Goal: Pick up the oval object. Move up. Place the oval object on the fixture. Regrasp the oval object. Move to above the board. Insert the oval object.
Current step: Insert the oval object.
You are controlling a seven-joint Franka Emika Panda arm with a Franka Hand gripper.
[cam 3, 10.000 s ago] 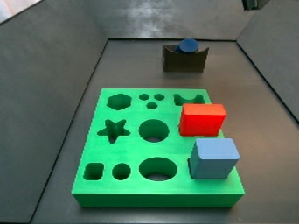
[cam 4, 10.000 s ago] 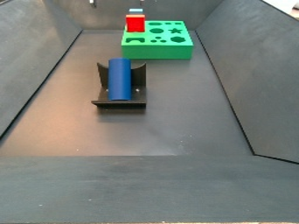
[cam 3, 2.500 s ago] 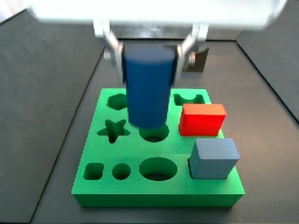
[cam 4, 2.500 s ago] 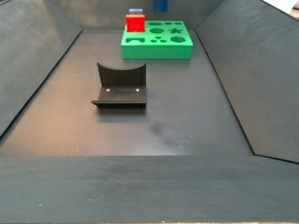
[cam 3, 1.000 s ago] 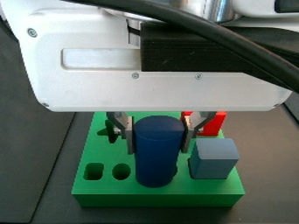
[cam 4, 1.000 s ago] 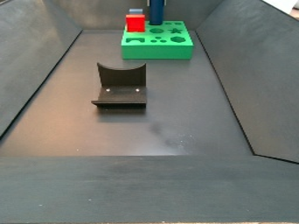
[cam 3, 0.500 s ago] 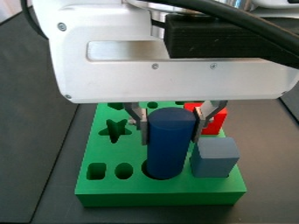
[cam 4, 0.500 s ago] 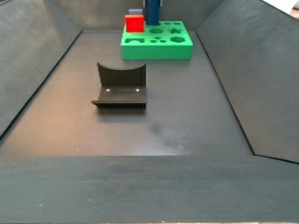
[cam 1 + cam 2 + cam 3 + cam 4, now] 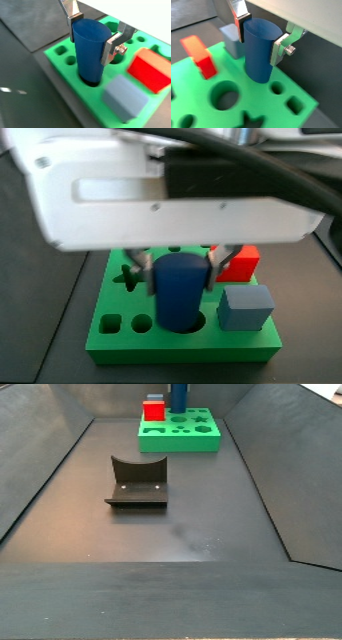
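The oval object (image 9: pixel 90 50) stands upright with its lower end just above a hole of the board (image 9: pixel 70 65). The gripper (image 9: pixel 90 31) pinches its upper part between both silver fingers (image 9: pixel 112 47). In a side view, the red block (image 9: pixel 241 265) and blue cube (image 9: pixel 247 308) sit at about 3 o'clock of it; the fixture (image 9: pixel 138 481) stands well apart, bare.

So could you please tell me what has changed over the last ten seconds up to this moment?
The oval object left the fixture, where it lay ten seconds ago; the gripper now holds it upright over the board, its lower end at the large round hole near the blue cube. The fixture is now bare. Board, red block, blue cube and fixture stayed put.
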